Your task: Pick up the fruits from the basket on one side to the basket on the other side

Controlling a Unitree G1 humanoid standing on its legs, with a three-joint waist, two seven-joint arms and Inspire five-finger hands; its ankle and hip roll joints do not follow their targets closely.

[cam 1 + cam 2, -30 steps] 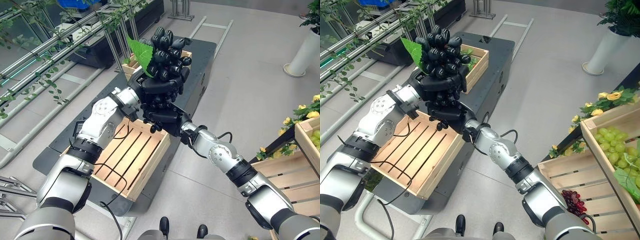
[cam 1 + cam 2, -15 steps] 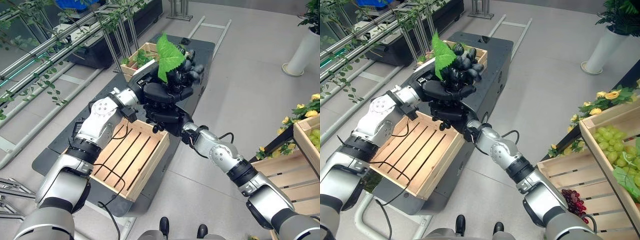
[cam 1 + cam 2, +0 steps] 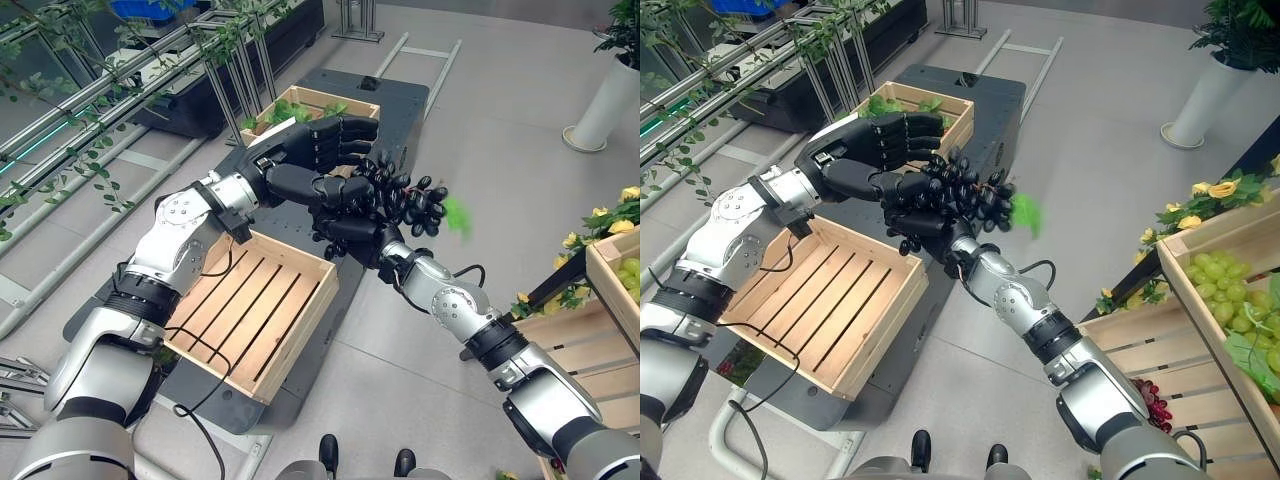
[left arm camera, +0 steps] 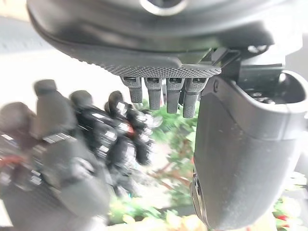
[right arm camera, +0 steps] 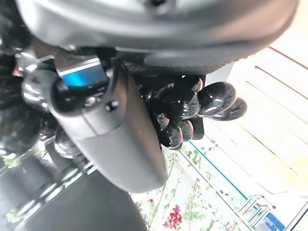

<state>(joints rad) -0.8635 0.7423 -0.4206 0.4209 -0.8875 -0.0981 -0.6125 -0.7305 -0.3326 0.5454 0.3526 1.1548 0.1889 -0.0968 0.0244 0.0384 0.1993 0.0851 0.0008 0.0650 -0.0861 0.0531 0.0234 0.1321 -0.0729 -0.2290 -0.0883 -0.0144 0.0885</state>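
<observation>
A bunch of black grapes (image 3: 400, 195) with a green leaf (image 3: 456, 214) hangs in the air over the dark cart (image 3: 400, 100). My right hand (image 3: 345, 230) is shut on it from below. In the right wrist view the grapes (image 5: 192, 103) press against the palm beside the curled thumb (image 5: 110, 134). My left hand (image 3: 305, 150) hovers just left of the bunch, open, with straight fingers that hold nothing. An empty wooden crate (image 3: 250, 310) lies below my left arm, and a second crate (image 3: 300, 105) with green leaves stands farther back on the cart.
At the right stand wooden shelf crates with green grapes (image 3: 1230, 290), a red bunch (image 3: 1150, 400) and yellow flowers (image 3: 1220, 190). A white planter (image 3: 600, 100) is at the far right. Metal rails with vines (image 3: 100, 100) run along the left.
The bunch stood upright above both hands and has tipped over and moved right and down. My left hand has let go and spread open, while the right hand keeps the bunch.
</observation>
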